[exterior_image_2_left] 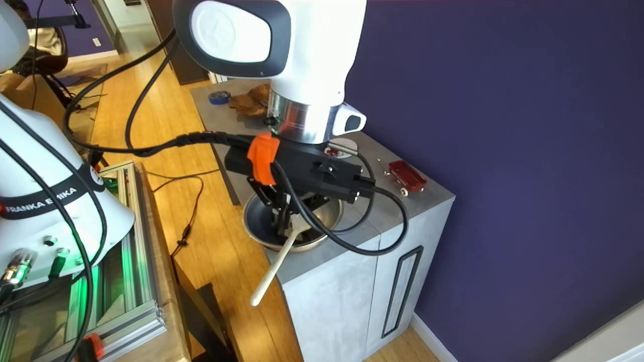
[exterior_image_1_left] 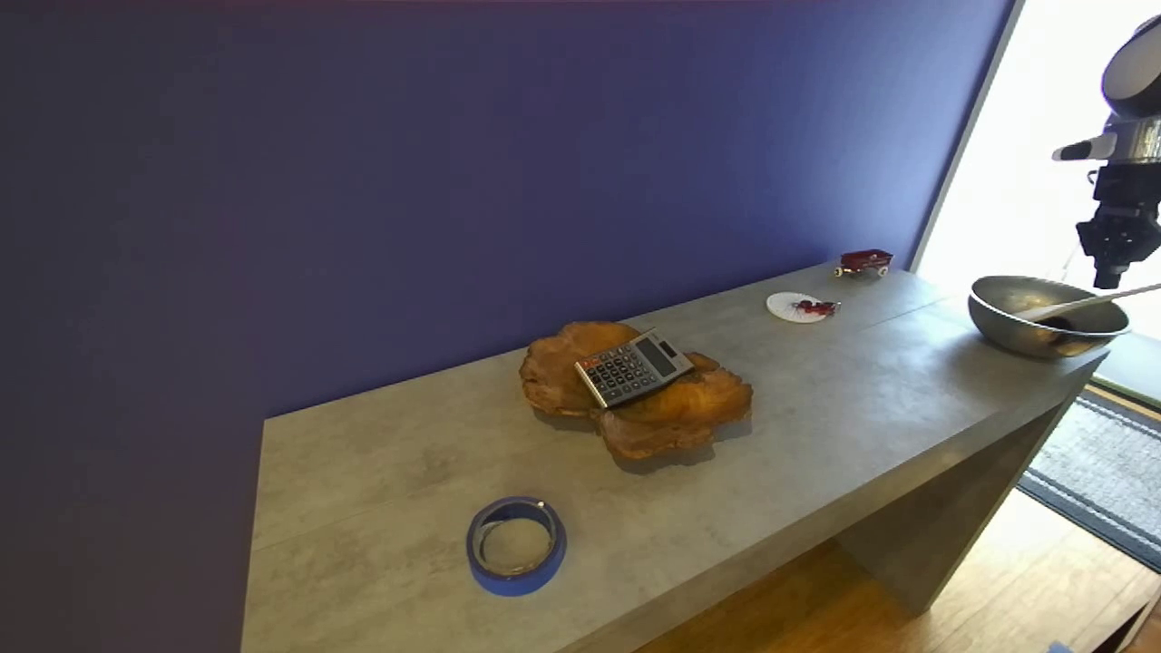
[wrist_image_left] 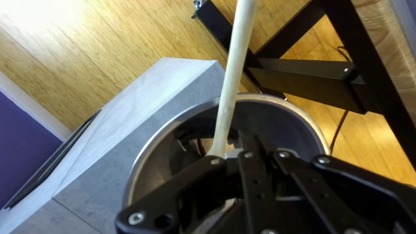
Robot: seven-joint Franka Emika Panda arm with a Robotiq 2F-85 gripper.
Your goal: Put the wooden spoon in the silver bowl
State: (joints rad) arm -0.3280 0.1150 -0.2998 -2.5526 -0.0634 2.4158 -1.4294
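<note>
Honestly I'd call this one pretty much wrapped up. The wooden spoon [exterior_image_2_left: 275, 266] has its scoop end in the silver bowl [exterior_image_1_left: 1007, 332], right below the gripper [exterior_image_1_left: 1108, 278], and the handle slants out past the rim into open air, pointing away from the fingers. Those fingers look pressed together and I can't spot anything pinched between them; in the wrist view the spoon runs just beside them, not through the middle. Can't tell if a finger is brushing the wood, and the scoop itself is hidden behind the linkage from that angle. So by my read: spoon in bowl, done; spoon free of the hand, looks done too. All that's left, I'd guess, is lifting the hand away cleanly. Only thing I'd watch is that handle, since so much of it hangs outside the rim that a careless bump might tip the spoon out. The calculator [exterior_image_1_left: 626, 374] on the wooden slab [exterior_image_1_left: 680, 415] and the blue tape roll [exterior_image_1_left: 517, 582] are well apart from the hand and don't matter here.
</note>
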